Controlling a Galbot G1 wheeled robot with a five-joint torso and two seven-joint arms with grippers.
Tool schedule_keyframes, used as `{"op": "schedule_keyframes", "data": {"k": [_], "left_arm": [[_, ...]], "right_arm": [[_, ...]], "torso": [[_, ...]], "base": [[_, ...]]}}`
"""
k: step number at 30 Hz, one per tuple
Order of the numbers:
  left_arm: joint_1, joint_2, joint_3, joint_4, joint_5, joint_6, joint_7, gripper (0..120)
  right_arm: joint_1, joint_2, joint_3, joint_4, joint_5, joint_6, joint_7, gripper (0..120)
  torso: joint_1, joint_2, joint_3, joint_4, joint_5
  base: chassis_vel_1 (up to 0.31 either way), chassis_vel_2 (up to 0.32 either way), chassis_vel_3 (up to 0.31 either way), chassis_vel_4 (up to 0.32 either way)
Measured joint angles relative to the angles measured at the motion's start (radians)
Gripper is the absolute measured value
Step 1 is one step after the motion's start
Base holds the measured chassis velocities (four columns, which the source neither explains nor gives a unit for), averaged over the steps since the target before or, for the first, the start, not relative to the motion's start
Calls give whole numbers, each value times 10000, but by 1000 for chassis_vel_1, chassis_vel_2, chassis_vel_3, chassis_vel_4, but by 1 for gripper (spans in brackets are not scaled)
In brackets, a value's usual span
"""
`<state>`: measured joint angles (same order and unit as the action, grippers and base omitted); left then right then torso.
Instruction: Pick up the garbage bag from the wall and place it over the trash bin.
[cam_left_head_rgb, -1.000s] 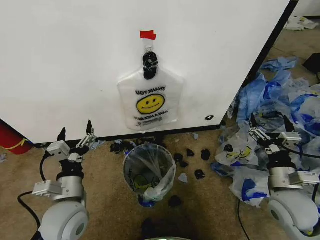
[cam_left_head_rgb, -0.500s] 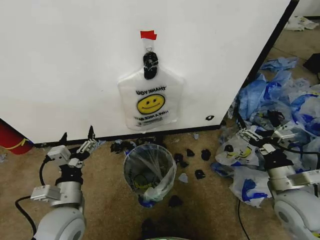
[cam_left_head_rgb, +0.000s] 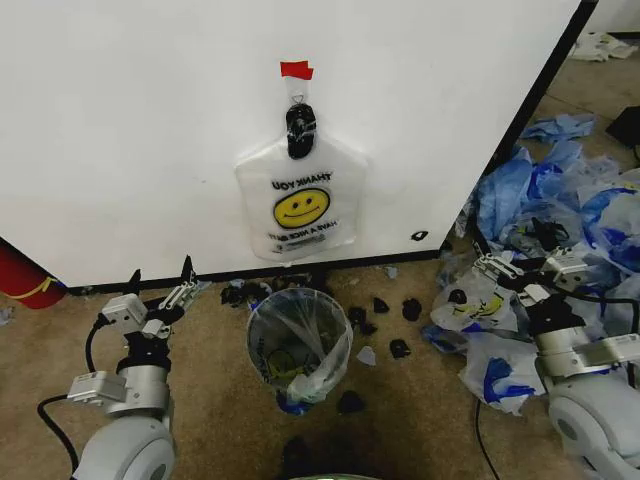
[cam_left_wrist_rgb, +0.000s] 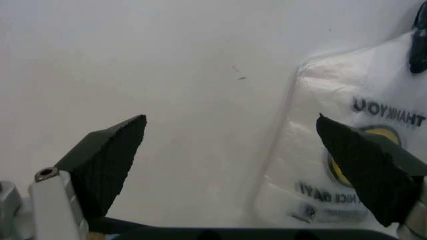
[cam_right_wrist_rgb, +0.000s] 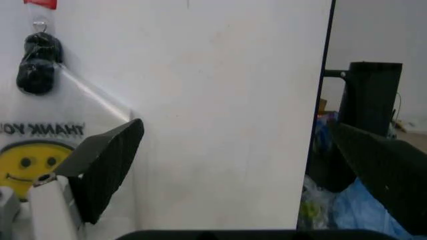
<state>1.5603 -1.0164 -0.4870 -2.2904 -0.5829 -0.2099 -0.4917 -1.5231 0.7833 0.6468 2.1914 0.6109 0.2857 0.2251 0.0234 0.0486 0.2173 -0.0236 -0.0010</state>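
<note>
The garbage bag (cam_left_head_rgb: 300, 205), white with a yellow smiley face and mirrored "THANK YOU" print, hangs flat on the white wall from a hook under a strip of red tape. Straight below it on the carpet stands the trash bin (cam_left_head_rgb: 298, 345), black mesh with thin plastic lining it. My left gripper (cam_left_head_rgb: 161, 275) is open, low beside the wall, left of the bin. My right gripper (cam_left_head_rgb: 512, 250) is open, to the right over the pile of bags. In the left wrist view the garbage bag (cam_left_wrist_rgb: 353, 150) lies beyond the open left gripper (cam_left_wrist_rgb: 233, 150). The right wrist view shows the garbage bag (cam_right_wrist_rgb: 40, 140) past the open right gripper (cam_right_wrist_rgb: 240, 160).
A red cylinder (cam_left_head_rgb: 20, 275) stands at the wall's base at far left. Many blue-streaked white bags (cam_left_head_rgb: 560, 200) are heaped on the right. Black scraps (cam_left_head_rgb: 390, 310) lie around the bin. The wall panel ends in a black edge (cam_left_head_rgb: 530, 110).
My left gripper has shifted slightly right and down. My right gripper has turned and moved a little to the left. The bag and the bin have not moved.
</note>
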Motion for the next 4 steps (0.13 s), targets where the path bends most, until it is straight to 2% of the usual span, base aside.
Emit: {"op": "schedule_keyframes", "data": {"k": [4], "left_arm": [[-2,1,3,3,-3,3,-3,100]], "right_arm": [[3,3,-2,-3,-4,-4,6,100]], "torso": [[0,0,0,0,0]], "base": [[0,0,0,0]]}}
